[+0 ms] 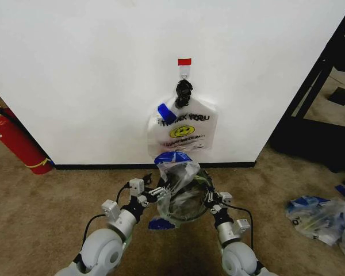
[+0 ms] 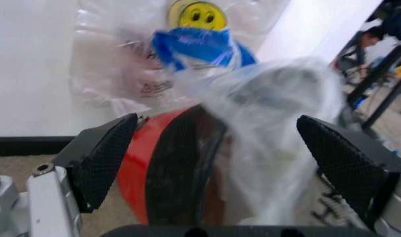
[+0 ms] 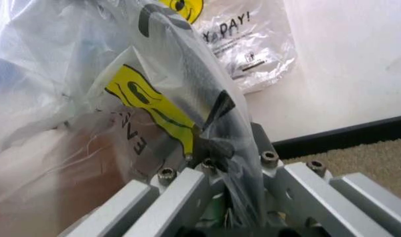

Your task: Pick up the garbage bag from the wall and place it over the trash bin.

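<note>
- Two grippers work at one bin on the carpet, close to the wall: the left gripper at the bin's left rim, the right gripper at its right rim.
- One clear bag lies draped over the bin's mouth, bunched up at the far side, with a blue tape patch on top and another down on the floor side.
- One white smiley bag hangs on the wall from one red-topped hook, its knot black.
- One red extinguisher leans at the left; one heap of clear-and-blue bags lies well apart on the right.
- Left jaws stand wide apart: in the left wrist view the two dark textured pads flank the bin's black side and red base, with loose film between them, neither pad pressing on it.
- Right jaws are together, clamped on a fold of the clear bag; in the right wrist view the film runs down into the metal fingers.
- Bag film is thin, crinkled and see-through; the bin is round, red and black; the wall is plain white with a black baseboard.
</note>
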Controlling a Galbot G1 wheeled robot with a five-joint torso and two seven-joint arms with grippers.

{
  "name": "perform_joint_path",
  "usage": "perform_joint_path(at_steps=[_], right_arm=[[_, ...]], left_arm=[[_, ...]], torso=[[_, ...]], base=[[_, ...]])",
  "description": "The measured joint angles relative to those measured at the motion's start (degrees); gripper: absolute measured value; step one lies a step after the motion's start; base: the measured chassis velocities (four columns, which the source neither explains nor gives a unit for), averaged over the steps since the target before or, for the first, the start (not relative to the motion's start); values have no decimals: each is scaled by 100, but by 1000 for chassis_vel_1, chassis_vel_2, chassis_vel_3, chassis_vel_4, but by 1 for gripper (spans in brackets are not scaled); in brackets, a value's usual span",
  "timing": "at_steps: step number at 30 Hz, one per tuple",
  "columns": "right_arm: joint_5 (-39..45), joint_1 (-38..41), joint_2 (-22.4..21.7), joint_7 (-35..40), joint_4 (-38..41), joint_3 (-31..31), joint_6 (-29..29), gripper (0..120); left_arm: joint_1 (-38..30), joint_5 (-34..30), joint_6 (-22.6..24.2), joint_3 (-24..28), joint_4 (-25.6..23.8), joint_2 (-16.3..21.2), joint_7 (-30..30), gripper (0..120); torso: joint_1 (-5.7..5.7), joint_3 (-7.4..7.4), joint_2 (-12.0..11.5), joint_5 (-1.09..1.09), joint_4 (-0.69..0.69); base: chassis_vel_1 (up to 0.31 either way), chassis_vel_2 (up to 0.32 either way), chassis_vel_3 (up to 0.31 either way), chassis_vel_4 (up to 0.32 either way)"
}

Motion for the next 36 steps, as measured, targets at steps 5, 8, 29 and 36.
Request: perform_joint_path(at_steps=[5, 8, 29, 36], right_arm=[[-9, 6, 20, 33, 56, -30, -28, 0], [-9, 9, 28, 61, 56, -31, -50, 0], [20, 3, 46, 142, 11, -13, -100, 0], [19, -25, 38, 140, 31, -1, -100, 0]], left_arm=[[-40, 134, -17, 23, 45, -6, -12, 65], [-44, 182, -45, 19, 47, -5, 33, 53], [32, 155, -41, -2, -72, 24, 249, 0], [84, 169, -69, -60, -85, 49, 235, 5]], torso=[[0, 0, 0, 0, 0], [0, 0, 0, 0, 0], [0, 0, 0, 0, 0], [0, 0, 0, 0, 0]], base=[[0, 0, 0, 0], [0, 0, 0, 0], [0, 0, 0, 0], [0, 0, 0, 0]])
